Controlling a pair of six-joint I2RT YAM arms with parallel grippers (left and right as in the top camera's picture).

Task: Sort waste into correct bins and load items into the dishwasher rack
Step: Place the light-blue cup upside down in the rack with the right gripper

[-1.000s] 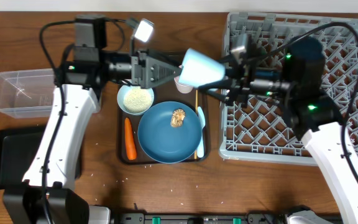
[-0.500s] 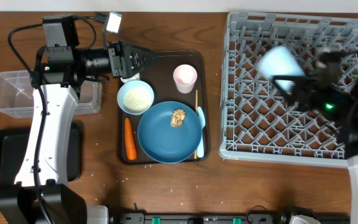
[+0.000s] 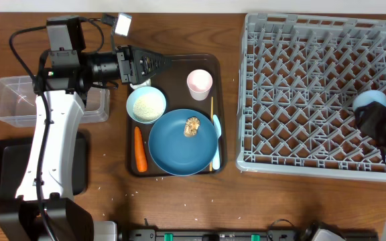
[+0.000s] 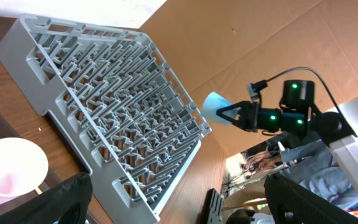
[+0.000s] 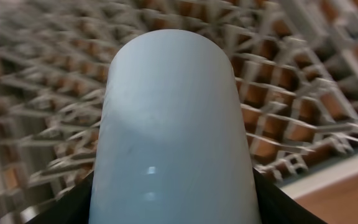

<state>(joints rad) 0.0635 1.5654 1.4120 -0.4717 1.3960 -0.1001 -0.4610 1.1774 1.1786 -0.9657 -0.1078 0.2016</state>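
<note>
**Light blue cup held over the rack's right edge; left jaws spread over the serving tray**

The dishwasher rack (image 3: pixel 300 87) fills the table's (image 3: pixel 106 194) right half, its far and right walls close to the table's edges. Its peg lattice is bare. The right gripper (image 4: pixel 232 115) hangs above the rack's right edge, about halfway along that side. Its jaws pinch the light blue cup (image 3: pixel 370 100), a dark finger (image 5: pixel 73 202) on each flank. In the right wrist view the cup fills the frame, with the lattice blurred beneath it.

The left gripper (image 3: pixel 161 63) points rightward over the far left corner of the dark brown serving tray (image 3: pixel 210 63), jaws spread wide with nothing between them. The pink cup (image 3: pixel 200 82) stands just beyond its tips, near the tray's far right corner.

Also on the tray:
- The light blue bowl (image 3: pixel 146 104) sits toward the left.
- The blue plate (image 3: pixel 179 144) carries the brown food lump (image 3: pixel 192 126).
- The carrot (image 3: pixel 139 148) lies along the left rim.
- The chopstick (image 3: pixel 212 110) and pale spoon (image 3: pixel 216 134) lie along the right rim, beside the plate.

A narrow strip of bare wood separates tray and rack. The clear tub (image 3: pixel 12 100) sits at the table's left edge, with the black tray (image 3: pixel 2 167) nearer the front left corner.
</note>
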